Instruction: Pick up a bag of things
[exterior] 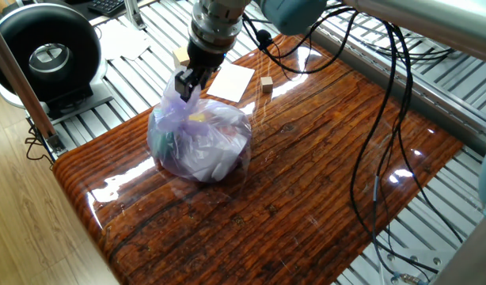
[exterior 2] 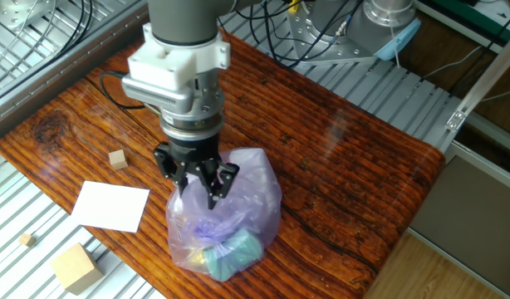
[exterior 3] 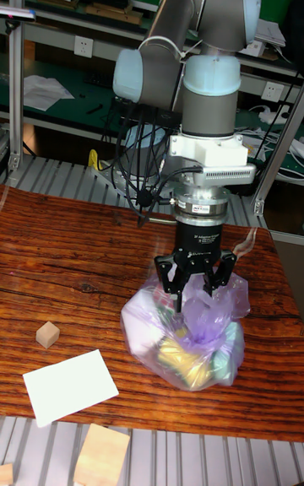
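Note:
The bag of things (exterior: 202, 144) is a pale-lilac translucent plastic bag resting on the wooden table (exterior: 306, 190), with teal, yellow and white items showing through it. In the other fixed view the bag (exterior 2: 242, 208) sits near the table's front edge, and in the tall fixed view the bag (exterior 3: 187, 344) bulges below the arm. My gripper (exterior: 186, 82) points down at a slight tilt over the bag's gathered top. Its fingers are drawn together with the bunched plastic pinched between them. From the opposite side the gripper (exterior 2: 202, 188) presses into the top folds, as the gripper (exterior 3: 196, 294) does in the tall view.
A flat white paper sheet (exterior 2: 111, 205) lies beside the bag, with a small wooden cube (exterior 2: 117, 159) behind it. A larger wooden block (exterior 2: 76, 267) and a tiny cube (exterior 2: 26, 240) sit on the slatted metal frame. Black cables (exterior: 370, 158) hang over the table's right side. A black round device (exterior: 45, 51) stands off the table.

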You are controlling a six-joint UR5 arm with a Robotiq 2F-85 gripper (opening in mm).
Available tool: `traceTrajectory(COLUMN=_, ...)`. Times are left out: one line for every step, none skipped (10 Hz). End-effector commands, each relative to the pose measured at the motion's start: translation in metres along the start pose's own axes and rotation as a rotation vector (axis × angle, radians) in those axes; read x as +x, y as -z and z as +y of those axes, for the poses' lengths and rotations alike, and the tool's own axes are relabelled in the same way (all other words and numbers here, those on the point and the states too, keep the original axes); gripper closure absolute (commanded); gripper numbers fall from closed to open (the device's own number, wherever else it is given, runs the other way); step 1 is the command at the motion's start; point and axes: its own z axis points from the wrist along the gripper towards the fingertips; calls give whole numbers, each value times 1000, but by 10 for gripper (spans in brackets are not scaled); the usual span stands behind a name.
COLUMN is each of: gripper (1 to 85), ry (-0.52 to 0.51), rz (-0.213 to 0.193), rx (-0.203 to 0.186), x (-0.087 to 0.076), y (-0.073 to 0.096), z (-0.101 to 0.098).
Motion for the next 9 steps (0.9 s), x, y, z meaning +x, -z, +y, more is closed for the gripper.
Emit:
traceTrajectory(gripper=347, ry=-23, rz=23, rx=-10, x=8, y=-3, z=14)
traceTrajectory(gripper=347, ry=-28, rz=23, rx=-14, x=5, y=-6, z=21)
traceTrajectory(gripper=347, ry=-34, rz=25, rx=-19, x=3, y=-8, z=27)
traceTrajectory(gripper=347, ry=-41, rz=25, rx=-25, x=1, y=-12, z=33)
traceTrajectory(gripper=343, ry=-42, rz=26, rx=-27, x=0, y=-15, z=35)
traceTrajectory(gripper=343, ry=-41, rz=28, rx=-26, x=0, y=-15, z=36)
traceTrajectory(gripper=337, ry=-33, rz=25, rx=-20, x=-2, y=-16, z=35)
traceTrajectory(gripper=333, ry=-46, rz=13, rx=-16, x=-5, y=-16, z=33)
traceTrajectory(gripper=333, ry=-49, rz=11, rx=-13, x=-6, y=-16, z=33)
